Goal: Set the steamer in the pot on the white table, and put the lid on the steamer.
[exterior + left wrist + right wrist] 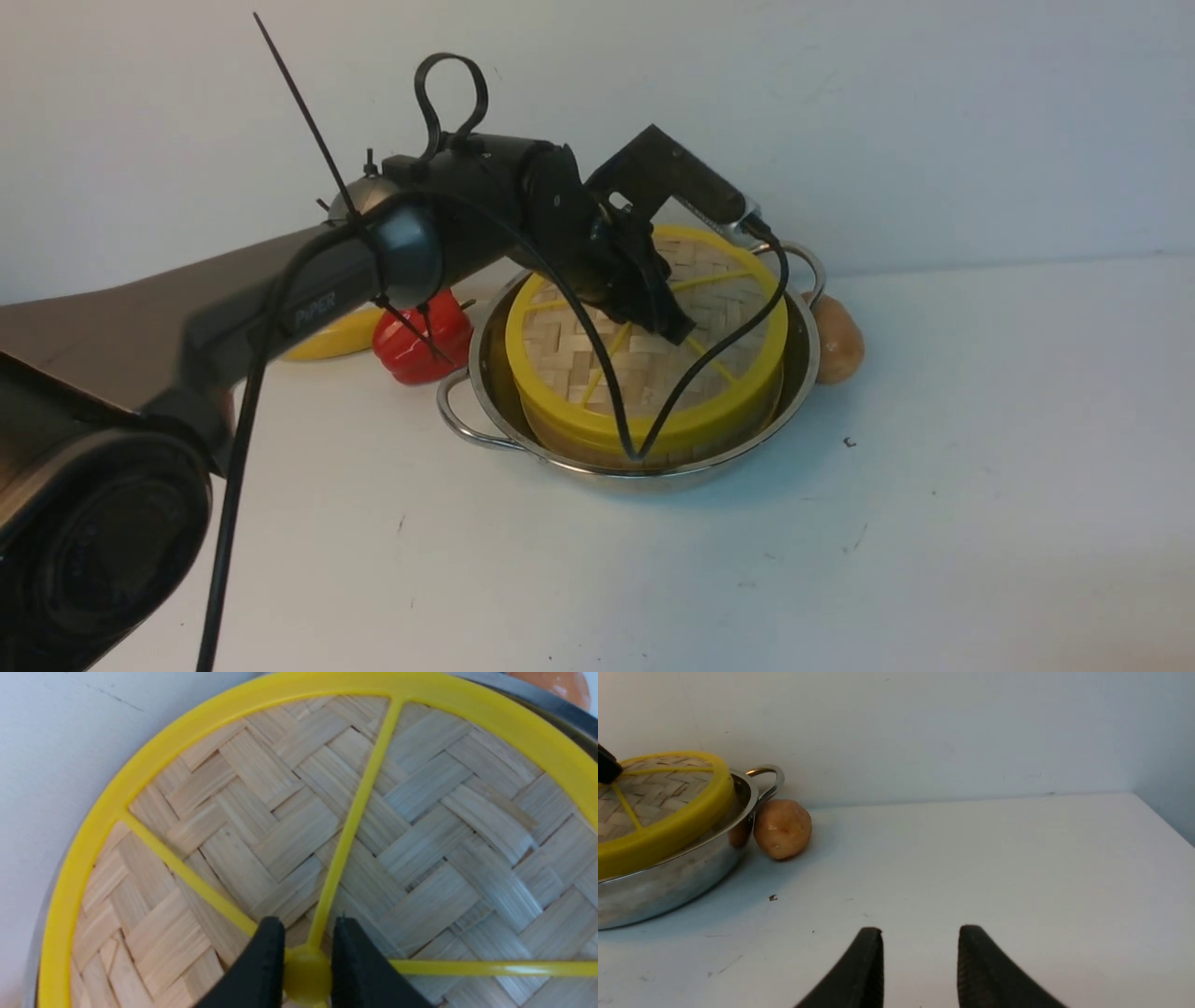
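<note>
The shiny pot (810, 350) stands on the white table (934, 523) near the back wall. Inside it sits the steamer (686, 455), of which only a strip of wooden wall shows. The woven lid (733, 289) with its yellow rim lies on top of the steamer. My left gripper (677, 329) reaches down onto the lid's middle. In the left wrist view the left gripper (308, 924) is shut on the small yellow knob (307, 975) of the lid (289, 826). My right gripper (920, 933) is open over bare table (1017, 858), well to the right of the pot (668, 882).
A brown potato (837, 341) lies against the pot's right handle, also seen in the right wrist view as a potato (782, 828). A red pepper (425, 341) and a yellow object (327, 343) sit left of the pot. The wall rises just behind.
</note>
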`<action>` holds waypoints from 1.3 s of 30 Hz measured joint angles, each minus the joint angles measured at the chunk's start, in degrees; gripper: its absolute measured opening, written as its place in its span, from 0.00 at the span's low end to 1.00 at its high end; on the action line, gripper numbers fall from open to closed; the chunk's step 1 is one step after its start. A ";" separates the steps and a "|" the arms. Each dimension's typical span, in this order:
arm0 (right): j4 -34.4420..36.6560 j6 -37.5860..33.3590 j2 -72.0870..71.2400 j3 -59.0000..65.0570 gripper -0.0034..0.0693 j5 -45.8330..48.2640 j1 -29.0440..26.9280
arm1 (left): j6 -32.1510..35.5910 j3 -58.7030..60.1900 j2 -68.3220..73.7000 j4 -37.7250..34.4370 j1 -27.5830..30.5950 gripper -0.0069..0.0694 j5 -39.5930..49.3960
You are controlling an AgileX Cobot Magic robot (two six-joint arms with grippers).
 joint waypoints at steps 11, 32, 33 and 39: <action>0.00 0.00 0.00 0.00 0.38 0.00 0.00 | 0.47 -0.45 -0.26 0.92 0.10 0.68 3.50; 0.00 0.00 0.00 0.00 0.38 0.00 0.00 | -13.51 0.10 -27.27 -0.34 0.44 0.45 9.66; 0.00 0.00 0.00 0.00 0.38 0.00 0.00 | -13.51 0.10 -27.66 -0.29 0.44 0.42 9.66; 0.00 0.00 0.00 0.00 0.38 0.00 0.00 | -13.51 0.10 -28.38 -0.28 0.44 0.25 8.61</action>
